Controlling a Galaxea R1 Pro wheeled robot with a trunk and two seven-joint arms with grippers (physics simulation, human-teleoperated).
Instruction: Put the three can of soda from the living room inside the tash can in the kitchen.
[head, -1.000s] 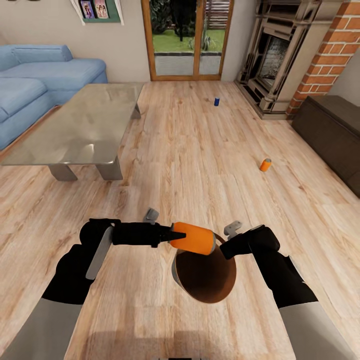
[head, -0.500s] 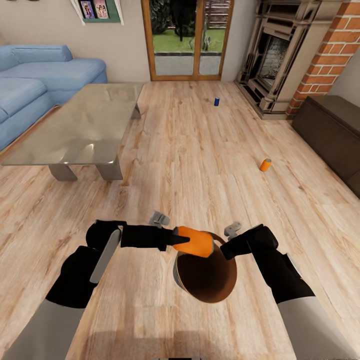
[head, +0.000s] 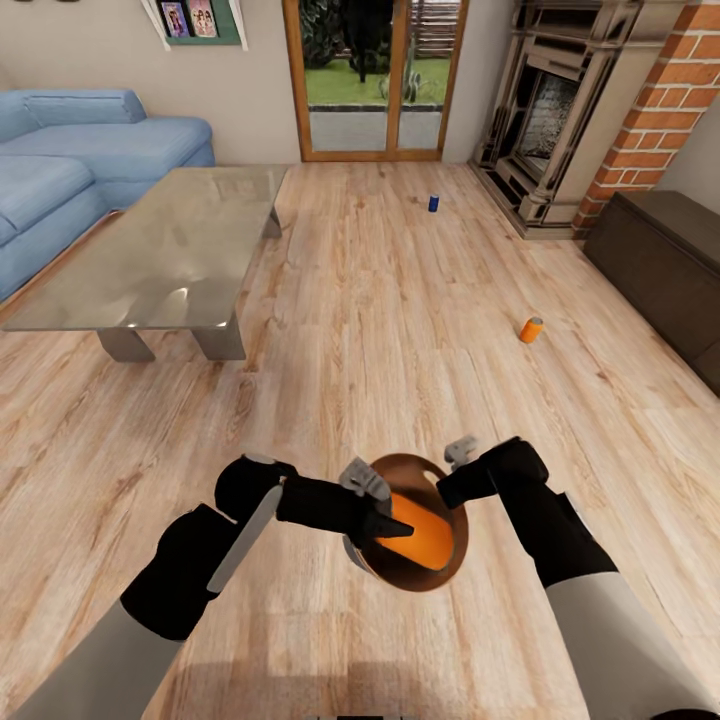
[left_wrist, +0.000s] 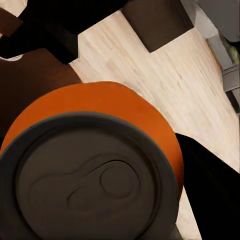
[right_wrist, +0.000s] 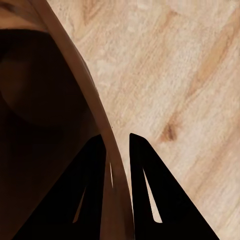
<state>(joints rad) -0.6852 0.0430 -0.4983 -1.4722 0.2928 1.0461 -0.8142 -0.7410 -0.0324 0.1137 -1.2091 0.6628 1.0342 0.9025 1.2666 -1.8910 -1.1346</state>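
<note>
- The left gripper is clenched around an orange soda can, holding it over the mouth of the trash can, above the rim.
- In the left wrist view, the grey top of this orange soda can faces the camera, with the bin's brown inside behind it.
- The right gripper pinches the far rim of the trash can, one finger inside the wall and one outside.
- The right wrist view shows both black fingers straddling the thin wall of the trash can.
- The bin hangs above the light wood floor, between the two grippers.
- A second orange can lies on the floor, well beyond the right gripper and further right.
- A dark blue can stands far beyond both grippers, near the fireplace.
- A glass coffee table and blue sofa sit far ahead of the left gripper.
</note>
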